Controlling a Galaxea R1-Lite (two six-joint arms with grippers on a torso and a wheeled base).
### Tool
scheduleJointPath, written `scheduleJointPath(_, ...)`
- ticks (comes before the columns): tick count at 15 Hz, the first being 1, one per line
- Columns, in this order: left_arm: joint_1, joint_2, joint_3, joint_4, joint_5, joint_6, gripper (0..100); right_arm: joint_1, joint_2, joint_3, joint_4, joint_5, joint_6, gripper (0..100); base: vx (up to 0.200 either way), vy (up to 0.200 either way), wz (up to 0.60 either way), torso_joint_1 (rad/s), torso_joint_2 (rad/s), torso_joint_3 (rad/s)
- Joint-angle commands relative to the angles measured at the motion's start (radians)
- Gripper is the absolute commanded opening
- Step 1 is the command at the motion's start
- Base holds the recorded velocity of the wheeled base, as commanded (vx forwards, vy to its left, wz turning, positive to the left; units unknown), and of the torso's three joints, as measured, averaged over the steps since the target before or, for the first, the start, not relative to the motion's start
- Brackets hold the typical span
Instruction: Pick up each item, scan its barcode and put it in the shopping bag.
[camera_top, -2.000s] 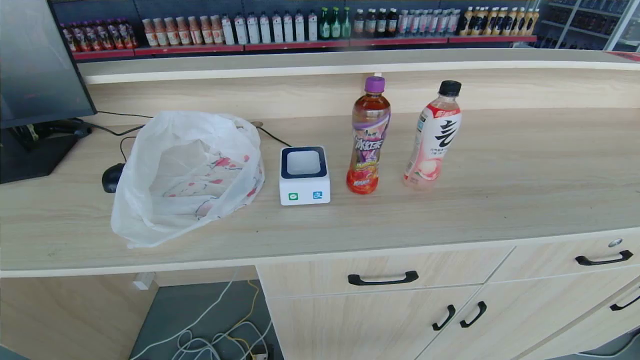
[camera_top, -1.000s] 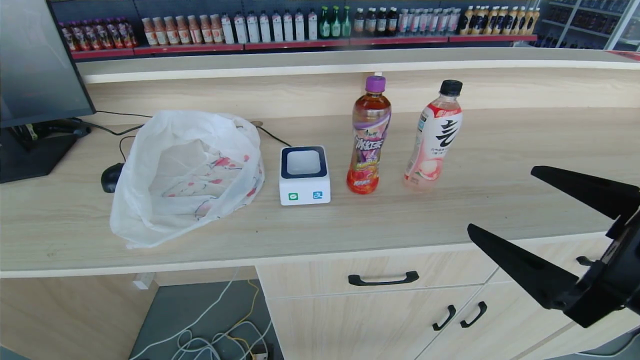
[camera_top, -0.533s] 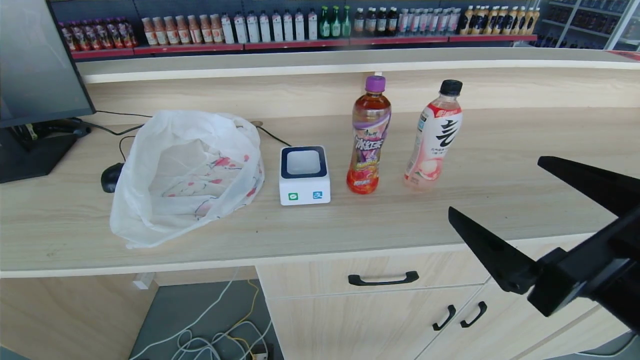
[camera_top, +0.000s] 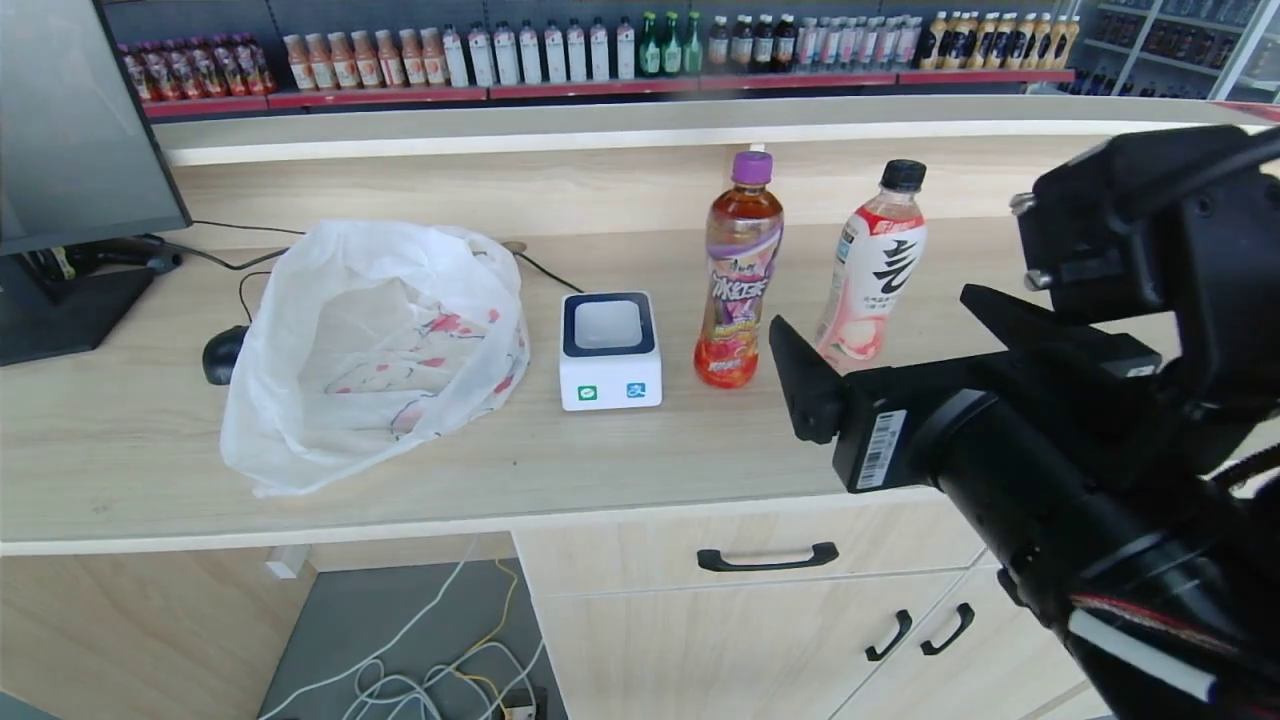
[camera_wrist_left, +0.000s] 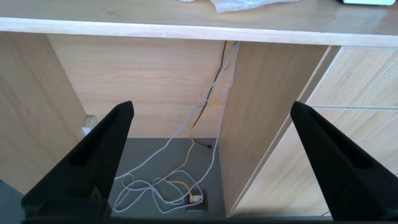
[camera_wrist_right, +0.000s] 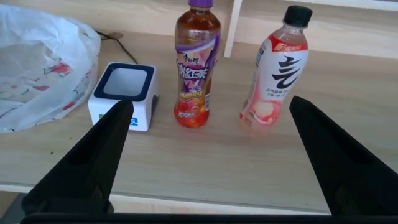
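A long pale wooden bench (camera_top: 620, 450) runs across the head view, with drawers below it and a raised ledge behind. Beyond the ledge, a shop shelf (camera_top: 600, 95) carries a row of drinks.

The robot's right arm comes in from the right side, above the bench's front edge. Its black right hand (camera_top: 878, 325) is spread wide and holds nothing. It hovers on the near side of the two bottles, apart from both. In the right wrist view, both bottles stand between its two fingers, farther off.

A dark monitor (camera_top: 80, 120) stands at the far left of the bench.

A white plastic shopping bag (camera_top: 370, 350) with red print lies left of centre, slumped, with its mouth open towards the robot.

Two drink bottles stand upright right of centre, near each other but not touching. The purple-capped bottle (camera_top: 735, 275) holds reddish-brown tea and stands just right of the scanner. The black-capped bottle (camera_top: 870, 280) holds a pale pink drink and stands to the right of the first.

The scanner (camera_top: 610, 350), a small white box with a dark-framed window on top, sits between the bag and the purple-capped bottle.

A dark mouse (camera_top: 222, 355) rests just left of the bag.

The left hand (camera_wrist_left: 212, 106) hangs below bench height, spread and holding nothing, facing the open space under the bench, where cables (camera_wrist_left: 180, 180) lie on the floor.
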Motion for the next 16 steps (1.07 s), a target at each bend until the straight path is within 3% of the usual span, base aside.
scheduleJointPath(1, 0.0, 0.0, 0.0, 0.0, 0.0, 0.0, 100, -0.022, 0.076, -0.027, 0.0, 0.004, 0.008, 100, 0.0, 0.0, 0.0, 0.0, 0.0, 0.0)
scheduleJointPath(5, 0.0, 0.0, 0.0, 0.0, 0.0, 0.0, 100, -0.038, 0.113, -0.026, 0.0, 0.076, 0.047, 100, 0.0, 0.0, 0.0, 0.0, 0.0, 0.0)
scheduleJointPath(16, 0.0, 0.001, 0.0, 0.0, 0.0, 0.0, 100, -0.259, 0.214, -0.044, -0.014, 0.349, 0.155, 100, 0.0, 0.0, 0.0, 0.0, 0.0, 0.0)
